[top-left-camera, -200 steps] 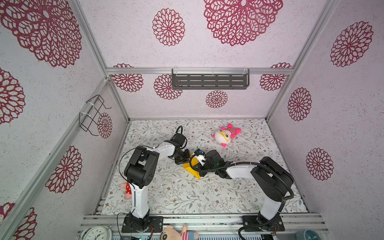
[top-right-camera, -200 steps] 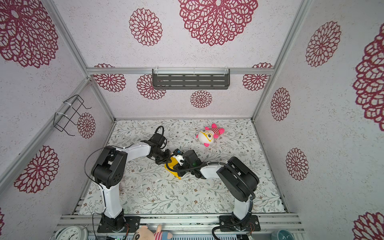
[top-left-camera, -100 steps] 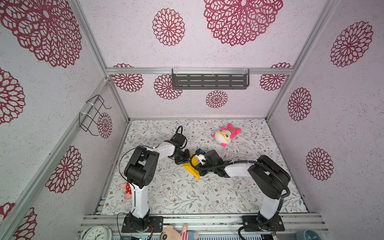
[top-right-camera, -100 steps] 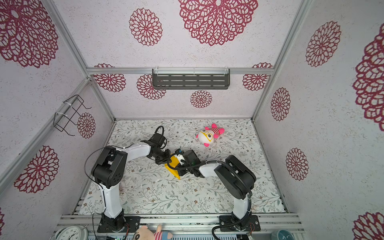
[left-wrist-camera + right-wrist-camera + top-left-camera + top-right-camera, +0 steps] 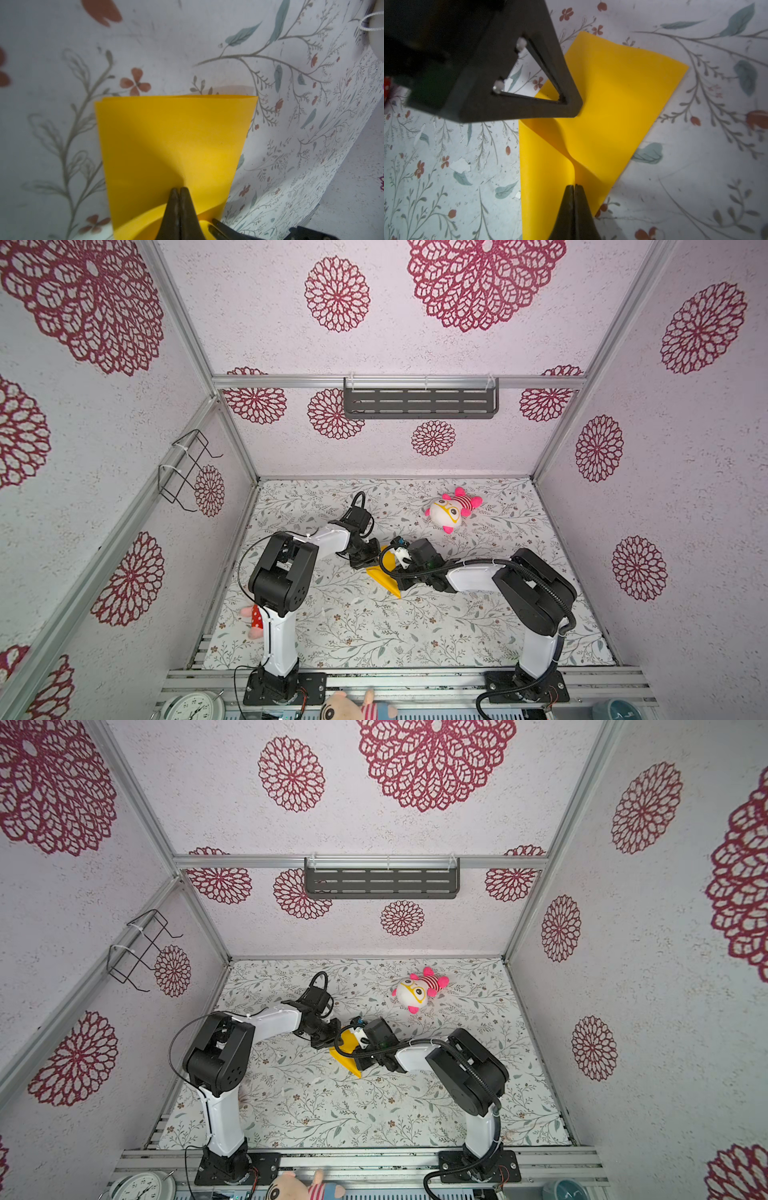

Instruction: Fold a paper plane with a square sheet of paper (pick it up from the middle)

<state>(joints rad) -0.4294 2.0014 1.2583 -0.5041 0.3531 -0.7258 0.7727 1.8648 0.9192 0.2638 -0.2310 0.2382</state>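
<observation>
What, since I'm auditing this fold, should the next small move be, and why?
Probably lower the square sheet of paper flat onto the mat. The right hand is shut on it and the closed left hand presses down on top; it is doubled over, far edges nearly matched, but bowed, not flat.

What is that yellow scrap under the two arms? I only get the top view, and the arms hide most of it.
Observer: A yellow-orange sheet of paper, folded double. The left wrist view shows two layered edges at its far end.
Operator: Is anything actually holding it?
Observer: Yes. In the right wrist view the right fingers are shut on a raised crease in the paper.
Operator: And the other arm?
Observer: The left fingers are shut too, but press down on top of the paper, beside that crease.
</observation>
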